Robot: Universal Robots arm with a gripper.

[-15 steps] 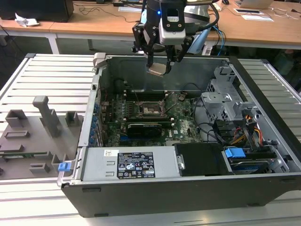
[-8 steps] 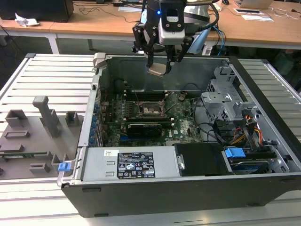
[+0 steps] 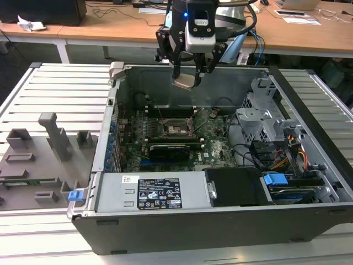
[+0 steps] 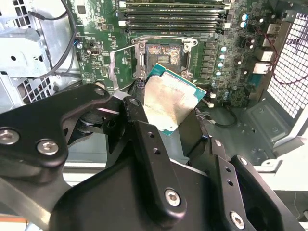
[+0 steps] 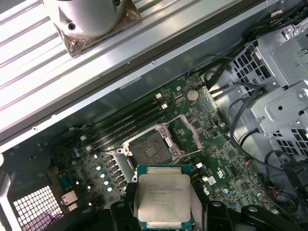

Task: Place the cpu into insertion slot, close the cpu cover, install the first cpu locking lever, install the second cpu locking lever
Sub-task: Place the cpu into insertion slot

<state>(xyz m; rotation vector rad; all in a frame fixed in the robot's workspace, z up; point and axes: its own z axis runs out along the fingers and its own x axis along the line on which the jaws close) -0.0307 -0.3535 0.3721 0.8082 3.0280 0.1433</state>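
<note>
My gripper [image 3: 185,80] hangs above the open computer case, shut on the cpu [image 3: 184,83]. In the first wrist view the cpu [image 5: 163,196] shows its silvery top face between two black fingers [image 5: 124,211]. In the second wrist view its metal top [image 4: 169,102] faces the camera. The insertion slot [image 3: 175,128] [image 4: 163,54] [image 5: 148,148] lies bare on the green motherboard, well below the cpu. The cpu cover [image 5: 186,134] [image 4: 120,65] stands flipped open beside the slot.
A long black expansion card [image 3: 172,150] lies just in front of the slot, and memory sticks [image 4: 173,14] run along its far side. A power supply [image 3: 154,193] and a metal drive cage [image 3: 265,118] crowd the case. A grey fixture tray [image 3: 38,160] sits at the exterior view's left.
</note>
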